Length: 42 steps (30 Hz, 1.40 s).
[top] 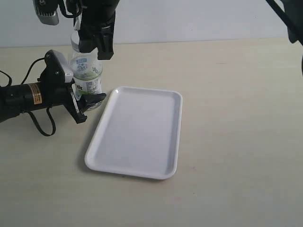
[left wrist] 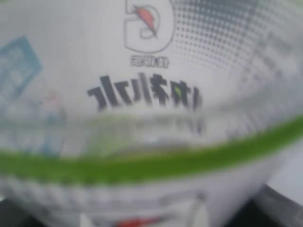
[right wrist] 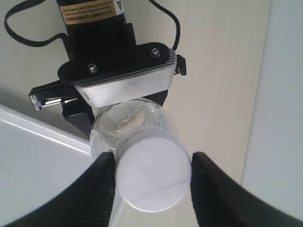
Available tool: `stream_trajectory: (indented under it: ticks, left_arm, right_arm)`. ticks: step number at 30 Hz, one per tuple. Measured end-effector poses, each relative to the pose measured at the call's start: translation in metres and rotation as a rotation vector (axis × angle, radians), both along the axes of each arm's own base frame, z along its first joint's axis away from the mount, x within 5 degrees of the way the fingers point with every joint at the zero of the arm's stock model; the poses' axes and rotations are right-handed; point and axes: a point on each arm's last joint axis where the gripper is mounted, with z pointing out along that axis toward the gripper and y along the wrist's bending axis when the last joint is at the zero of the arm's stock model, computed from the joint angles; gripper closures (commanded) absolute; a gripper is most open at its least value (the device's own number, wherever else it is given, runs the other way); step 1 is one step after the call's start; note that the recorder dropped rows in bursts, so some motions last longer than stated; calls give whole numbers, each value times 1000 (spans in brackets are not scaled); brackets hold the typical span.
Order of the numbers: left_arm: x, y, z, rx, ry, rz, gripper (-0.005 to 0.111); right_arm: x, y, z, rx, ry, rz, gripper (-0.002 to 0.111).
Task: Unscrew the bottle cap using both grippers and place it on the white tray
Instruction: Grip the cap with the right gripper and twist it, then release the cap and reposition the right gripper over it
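Left end effector (top: 78, 90): black cylindrical body with a yellow label, and a black cable (top: 41, 126) looping off it across the pale desk (top: 227, 94). It comes in low from the side and is clamped across the body of the small clear plastic bottle (top: 88, 75) with the white-green label. The white-padded jaw is on one side of the label and the black jaw on the opposite side, both pressed on. The jaws stand wide, at bottle width. The left wrist view is filled with blurred label showing dark lettering and a green band; nothing more is readable there.

The bottle is upright, just beside the far left corner of the tray as the exterior view shows it. Its base is hidden behind the lower jaw, so I can't tell whether it touches the rim.

Right end effector (top: 96, 49): plain black, coming down at a slant over the bottle top. In the right wrist view its two black fingers (right wrist: 102, 189) flank the small round white plastic screw cap (right wrist: 152, 177), each one against the cap's side. So it is closed on the cap, jaws apart only by the cap's width. The cap sits on the bottle neck with its flat top facing the wrist camera. In the exterior view it is mostly hidden behind the fingers.

The flat rectangular glossy white tray (top: 137, 142), with rounded corners and a low rim, lies mid-desk, its long side running slightly slanted away from the camera. The cap is off the tray, up at the bottle beside that corner.
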Motion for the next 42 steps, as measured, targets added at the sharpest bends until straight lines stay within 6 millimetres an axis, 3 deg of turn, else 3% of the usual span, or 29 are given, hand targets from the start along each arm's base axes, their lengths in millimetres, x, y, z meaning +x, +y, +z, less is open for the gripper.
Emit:
stream_trajectory:
  ticks: [21,29,31,32,36,42]
  left_arm:
    - [0,1,0,-2,-1,2,107]
    - [0,0,0,-2,-1,1,107]
    - [0,0,0,-2,-1,1,107]
    - [0,0,0,-1,-1,-1,107]
    - [0,0,0,-2,-1,-1,107]
    - [0,0,0,-2,-1,-1,107]
  right_arm:
    - [0,0,0,-182,-222,441,108]
    - [-7,8,0,-195,-269,593,106]
    - [-7,8,1,-186,-259,577,99]
    - [-7,8,1,-174,-249,562,88]
    - [-14,8,12,-65,-151,412,67]
    - [-25,-2,46,167,53,-57,58]
